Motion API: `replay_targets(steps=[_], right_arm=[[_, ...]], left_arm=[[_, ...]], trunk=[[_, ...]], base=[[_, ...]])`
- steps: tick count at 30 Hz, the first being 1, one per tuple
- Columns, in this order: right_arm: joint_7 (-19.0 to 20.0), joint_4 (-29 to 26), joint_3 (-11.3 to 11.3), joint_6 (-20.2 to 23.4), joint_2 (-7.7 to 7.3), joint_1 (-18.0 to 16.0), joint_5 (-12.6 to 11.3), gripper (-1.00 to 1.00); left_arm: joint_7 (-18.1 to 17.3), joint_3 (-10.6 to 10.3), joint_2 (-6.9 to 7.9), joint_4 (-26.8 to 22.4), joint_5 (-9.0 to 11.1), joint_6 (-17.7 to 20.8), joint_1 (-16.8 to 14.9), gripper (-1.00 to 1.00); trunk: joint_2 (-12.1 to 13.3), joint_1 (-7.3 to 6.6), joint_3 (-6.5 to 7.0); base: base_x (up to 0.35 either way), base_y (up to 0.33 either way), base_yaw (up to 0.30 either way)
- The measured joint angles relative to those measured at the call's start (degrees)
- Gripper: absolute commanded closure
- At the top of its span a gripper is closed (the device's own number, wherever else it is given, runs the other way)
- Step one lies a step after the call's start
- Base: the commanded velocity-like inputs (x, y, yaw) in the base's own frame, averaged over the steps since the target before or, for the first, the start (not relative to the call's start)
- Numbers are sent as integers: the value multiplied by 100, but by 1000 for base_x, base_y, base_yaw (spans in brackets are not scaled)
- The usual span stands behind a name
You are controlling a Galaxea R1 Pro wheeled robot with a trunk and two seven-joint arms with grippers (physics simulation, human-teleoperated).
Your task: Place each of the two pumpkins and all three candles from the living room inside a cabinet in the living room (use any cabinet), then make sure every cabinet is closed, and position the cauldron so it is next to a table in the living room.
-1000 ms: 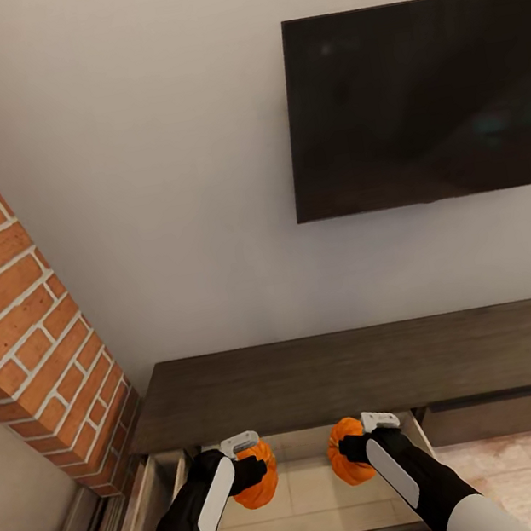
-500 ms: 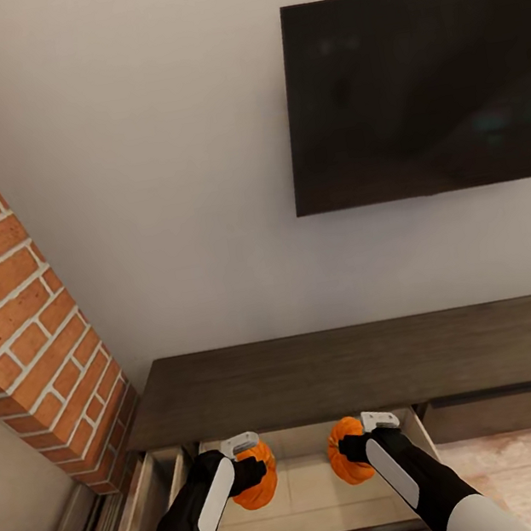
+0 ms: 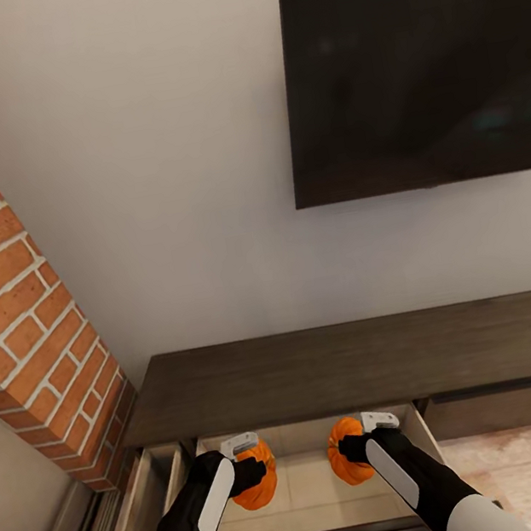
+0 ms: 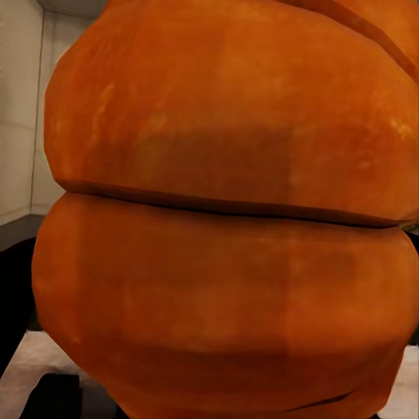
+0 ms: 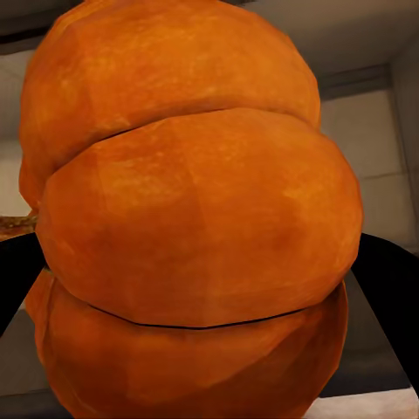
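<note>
From the head view, the left gripper (image 3: 247, 467) and right gripper (image 3: 355, 447) each clamped a pumpkin over the cabinet's (image 3: 334, 366) open drawer (image 3: 312, 491). Each wrist view showed its pumpkin (image 4: 227, 218) (image 5: 192, 227) close up: probably light, rigid and smooth, best gripped across the ribs.

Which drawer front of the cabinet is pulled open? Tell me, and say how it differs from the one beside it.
The left drawer, under both held pumpkins, is pulled out and shows its pale interior. The drawer front to its right sits flush and shut.
</note>
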Motion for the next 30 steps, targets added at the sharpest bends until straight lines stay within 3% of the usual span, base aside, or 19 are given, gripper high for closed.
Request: replay_targets(steps=[5, 13, 30], right_arm=[[0, 1, 0, -1, 0, 0, 0, 100], [0, 1, 0, -1, 0, 0, 0, 100], [8, 1, 0, -7, 0, 0, -1, 100]], left_arm=[[10, 0, -5, 6, -58, -33, 2, 100], [25, -21, -1, 171, -83, -578, -1, 100], [27, -23, 12, 202, -121, -640, 2, 100]], trunk=[[-201, 110, -90], [-522, 286, -233], [-1204, 659, -539]], base=[[0, 0, 0], [0, 0, 0], [0, 0, 0]])
